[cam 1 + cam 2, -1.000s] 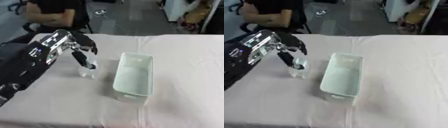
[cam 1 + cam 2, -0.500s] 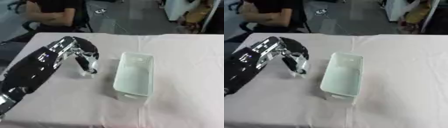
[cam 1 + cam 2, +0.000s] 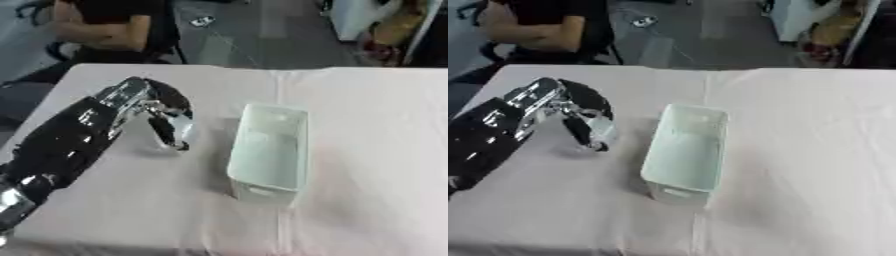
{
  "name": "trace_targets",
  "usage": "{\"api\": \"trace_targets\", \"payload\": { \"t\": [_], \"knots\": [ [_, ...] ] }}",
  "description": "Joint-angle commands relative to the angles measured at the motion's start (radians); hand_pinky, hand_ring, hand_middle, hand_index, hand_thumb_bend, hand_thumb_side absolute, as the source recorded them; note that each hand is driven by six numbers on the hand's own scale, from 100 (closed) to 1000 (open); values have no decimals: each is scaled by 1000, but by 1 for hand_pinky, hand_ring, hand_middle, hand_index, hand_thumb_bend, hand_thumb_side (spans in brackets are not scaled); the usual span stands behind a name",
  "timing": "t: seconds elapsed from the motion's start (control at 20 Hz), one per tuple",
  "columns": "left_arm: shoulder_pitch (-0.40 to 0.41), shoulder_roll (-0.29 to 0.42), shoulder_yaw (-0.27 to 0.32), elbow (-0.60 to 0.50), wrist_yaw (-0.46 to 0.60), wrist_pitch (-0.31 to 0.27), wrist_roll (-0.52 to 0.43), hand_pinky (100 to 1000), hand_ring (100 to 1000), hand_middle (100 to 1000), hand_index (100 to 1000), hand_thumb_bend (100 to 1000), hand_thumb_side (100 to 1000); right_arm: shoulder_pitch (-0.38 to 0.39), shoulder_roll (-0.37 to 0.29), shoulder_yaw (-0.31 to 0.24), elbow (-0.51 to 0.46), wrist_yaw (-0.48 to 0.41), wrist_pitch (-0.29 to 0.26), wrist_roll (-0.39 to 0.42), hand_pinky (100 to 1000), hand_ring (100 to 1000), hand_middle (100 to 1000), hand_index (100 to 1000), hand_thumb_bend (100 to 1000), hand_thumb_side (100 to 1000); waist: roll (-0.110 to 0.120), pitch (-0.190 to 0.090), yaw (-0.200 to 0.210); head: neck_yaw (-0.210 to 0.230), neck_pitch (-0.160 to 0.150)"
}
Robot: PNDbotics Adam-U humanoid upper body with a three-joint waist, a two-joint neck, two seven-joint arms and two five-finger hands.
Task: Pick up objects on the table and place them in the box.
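- Since a second ago the left robot hand (image 3: 168, 120) has come down onto the small clear object (image 3: 181, 131); the object is not lifted yet.
- Judgement: pick not done yet; closing on the object comes next.
- Left robot hand sits left of centre in the frame, fingers curled down and around the clear object, not yet closed on it.
- The object shows as a pale, see-through shape between the dark fingers, at their lower ends; can't tell what it is.
- The box lies just right of the hand, centre of frame, white, long, open-topped, nothing visible inside.
- Object is near the box's left wall but not yet over it.
- Right robot hand is not visible in either view.
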Motion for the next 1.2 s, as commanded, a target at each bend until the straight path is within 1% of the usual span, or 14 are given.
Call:
{"api": "trace_targets", "payload": {
  "t": [0.05, 0.1, 0.15, 0.2, 0.25, 0.3, 0.35, 0.4, 0.45, 0.5, 0.55, 0.75, 0.85, 1.2],
  "knots": [
    [-12, 15, 22, 23, -18, 8, -11, 847, 812, 774, 877, 995, 707, -15, -24, -4, -15, -1, -2, 1, 894, 920, 913, 942, 100, 642, -2, -5, 2, 0, -2],
    [-12, 14, 24, 31, -22, 10, -17, 848, 812, 773, 876, 999, 730, -14, -24, -3, -15, -1, -2, 2, 894, 920, 913, 941, 100, 643, -2, -5, 2, 0, -1],
    [-12, 14, 26, 39, -26, 14, -25, 836, 810, 779, 884, 921, 591, -14, -24, -3, -15, -1, -2, 2, 893, 920, 913, 941, 100, 642, -2, -5, 2, 0, -1],
    [-12, 14, 29, 46, -30, 19, -34, 837, 810, 779, 884, 944, 608, -14, -24, -3, -15, -1, -2, 3, 894, 920, 913, 942, 100, 642, -3, -6, 2, 0, -1],
    [-12, 14, 31, 52, -35, 26, -42, 813, 786, 760, 862, 619, 365, -14, -23, -3, -15, -1, -2, 3, 893, 920, 913, 941, 100, 642, -3, -6, 2, 0, -1],
    [-13, 13, 34, 57, -42, 35, -48, 820, 795, 768, 871, 678, 408, -14, -23, -3, -15, -1, -2, 3, 893, 920, 913, 941, 100, 642, -3, -6, 2, -1, -1],
    [-13, 13, 37, 59, -48, 44, -49, 728, 680, 664, 777, 313, 151, -14, -23, -3, -15, -1, -2, 3, 893, 919, 912, 941, 100, 642, -3, -6, 2, -1, -2],
    [-13, 12, 41, 60, -55, 57, -42, 715, 655, 641, 756, 275, 124, -14, -23, -4, -15, -1, -1, 3, 893, 919, 912, 941, 100, 642, -3, -6, 2, -2, -2],
    [-14, 11, 45, 60, -59, 70, -28, 629, 545, 541, 646, 113, 100, -13, -23, -4, -15, -1, -1, 3, 893, 919, 912, 941, 100, 642, -3, -6, 2, -2, -2],
    [-13, 11, 49, 60, -60, 84, -5, 629, 545, 541, 646, 113, 100, -13, -24, -4, -15, -1, -1, 3, 893, 919, 912, 941, 100, 642, -3, -6, 2, -2, -2],
    [-14, 10, 53, 61, -59, 97, 22, 434, 363, 376, 444, 100, 101, -13, -24, -4, -15, -1, -1, 3, 893, 919, 911, 939, 100, 641, -3, -6, 2, -3, -2],
    [-16, 9, 64, 63, -25, 136, 179, 100, 100, 126, 187, 100, 354, -12, -24, -5, -15, 0, 0, 3, 893, 919, 911, 939, 100, 641, -3, -7, 2, -4, -3],
    [-15, 7, 67, 72, 6, 147, 245, 100, 100, 100, 137, 100, 417, -12, -24, -5, -15, 1, 1, 4, 892, 919, 911, 939, 100, 640, -3, -7, 2, -5, -3],
    [-14, 10, 71, 92, 91, 161, 284, 100, 100, 100, 100, 100, 383, -13, -24, -7, -15, 2, 2, 4, 893, 919, 911, 938, 100, 640, -3, -7, 0, -8, -4]
  ]
}}
